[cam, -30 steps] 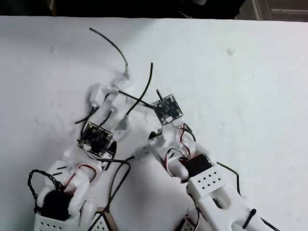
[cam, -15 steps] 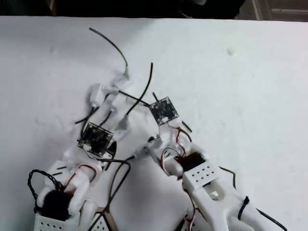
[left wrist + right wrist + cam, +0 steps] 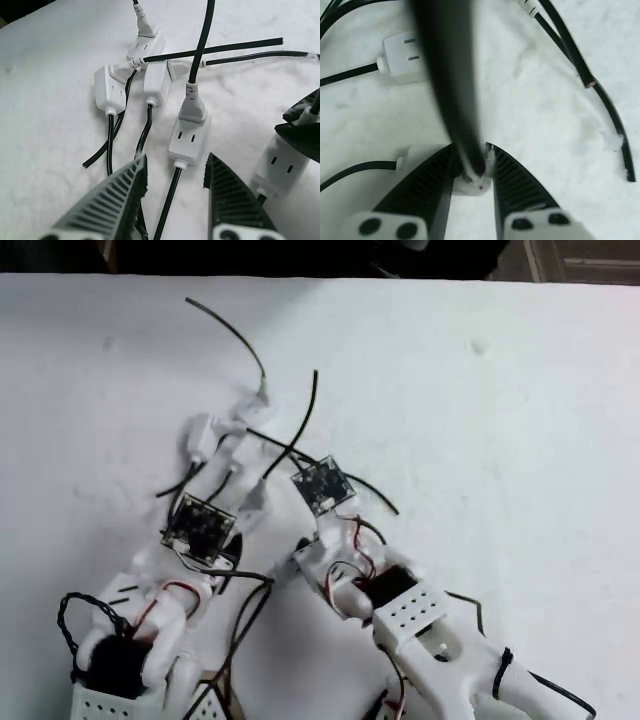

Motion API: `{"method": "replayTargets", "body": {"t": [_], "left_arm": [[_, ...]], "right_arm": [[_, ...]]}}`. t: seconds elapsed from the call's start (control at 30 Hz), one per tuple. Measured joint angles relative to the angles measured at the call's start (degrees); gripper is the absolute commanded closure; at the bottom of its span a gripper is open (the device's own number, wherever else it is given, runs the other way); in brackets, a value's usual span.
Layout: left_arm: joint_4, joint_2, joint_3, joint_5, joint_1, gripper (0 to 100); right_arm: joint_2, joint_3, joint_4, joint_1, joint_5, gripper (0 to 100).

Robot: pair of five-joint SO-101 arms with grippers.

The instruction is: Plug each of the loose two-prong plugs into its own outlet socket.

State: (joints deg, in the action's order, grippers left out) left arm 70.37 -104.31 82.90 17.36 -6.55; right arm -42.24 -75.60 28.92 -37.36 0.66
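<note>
Plug [image 3: 470, 184] pinched tight in my right hand [image 3: 472, 150], cord [image 3: 445, 75] rising, low over the counter [image 3: 545, 110] with a free socket [image 3: 400, 65] near. Left hand [image 3: 176, 160] gapes wide above another socket [image 3: 187, 135]. Next, I'd say: line it up with the slots [image 3: 412, 57], push home.

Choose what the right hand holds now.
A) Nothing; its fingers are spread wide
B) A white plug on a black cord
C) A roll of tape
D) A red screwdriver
B: in the right wrist view the right hand is shut on a white plug, and its black cord runs up toward the camera.
</note>
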Motion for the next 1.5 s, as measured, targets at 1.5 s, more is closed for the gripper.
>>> {"method": "replayTargets", "body": {"t": [1.5], "left_arm": [[0.00, 0.00, 0.53, 0.00, 0.00, 80]], "right_arm": [[35.08, 30.07, -26.64, 13.19, 9.58, 98.2]]}}
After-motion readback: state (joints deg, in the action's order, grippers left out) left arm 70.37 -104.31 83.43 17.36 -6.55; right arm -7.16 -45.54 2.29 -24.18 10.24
